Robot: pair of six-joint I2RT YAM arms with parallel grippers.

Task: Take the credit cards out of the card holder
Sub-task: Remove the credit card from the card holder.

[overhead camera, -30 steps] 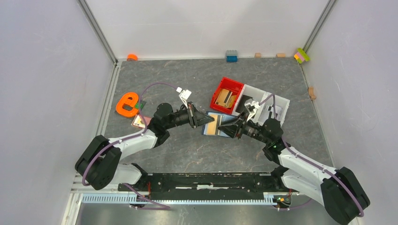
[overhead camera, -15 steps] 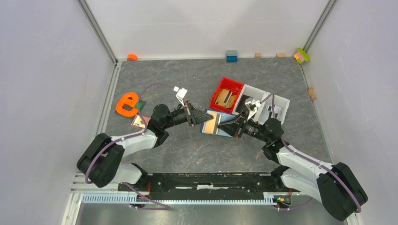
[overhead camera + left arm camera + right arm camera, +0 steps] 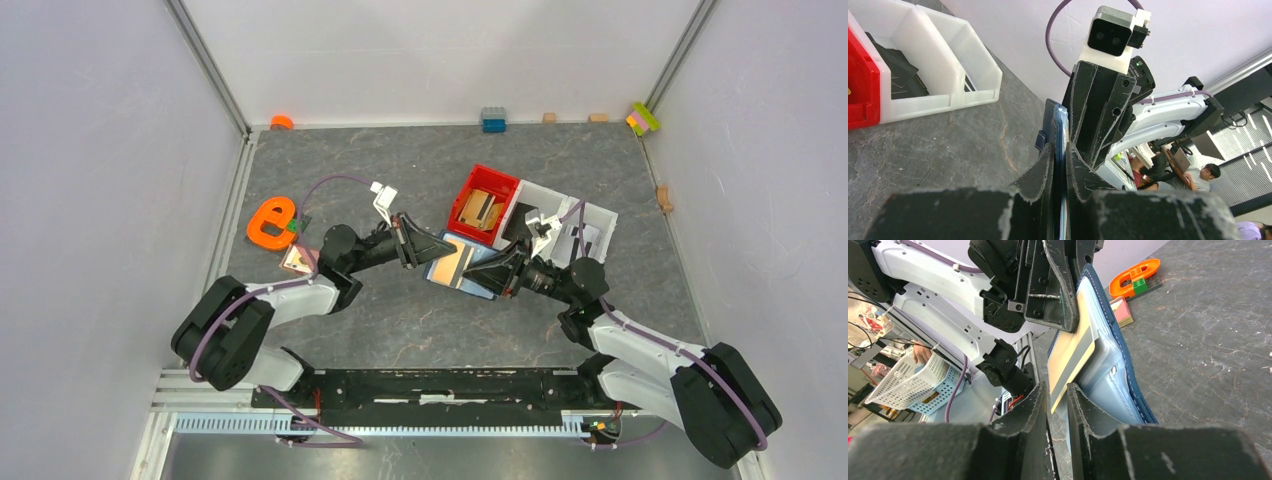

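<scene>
Firmly held: the card holder (image 3: 1105,360), up off the table (image 3: 400,320) between the two arms. One edge is clamped tight in my left gripper (image 3: 1059,150).
Right gripper (image 3: 1057,387): jaws drawn narrow around the lower corner of the tan card (image 3: 1073,357). Whether the pads actually bite on it I cannot tell.
Tan card: lies flat against the light blue inside of the open holder. How much of it sits in a pocket I cannot tell.
Risk, slip: if my right pads only brush that corner, I judge a pull would leave the card where it is.
Risk, drag: if the pocket grips the card hard, pulling could twist the holder or tug it out of my left fingers, since I hold it by one thin edge.
Risk, drop: a corner pinch is a small hold, so once free the card could swing and fall to the table.
Risk, collision: my two grippers are very near each other, so a skewed pull could knock one against the other.
Card holders: one.
Cards in view: more than two, the tan one at the holder, a pink card (image 3: 297,260) on the table just beside the orange toy (image 3: 270,222) and several tan ones in the red tray. Any deeper in the pockets are hidden.
Trays: one red tray (image 3: 859,85), and two white trays (image 3: 923,107) side by side next to it.
Grippers: two.
</scene>
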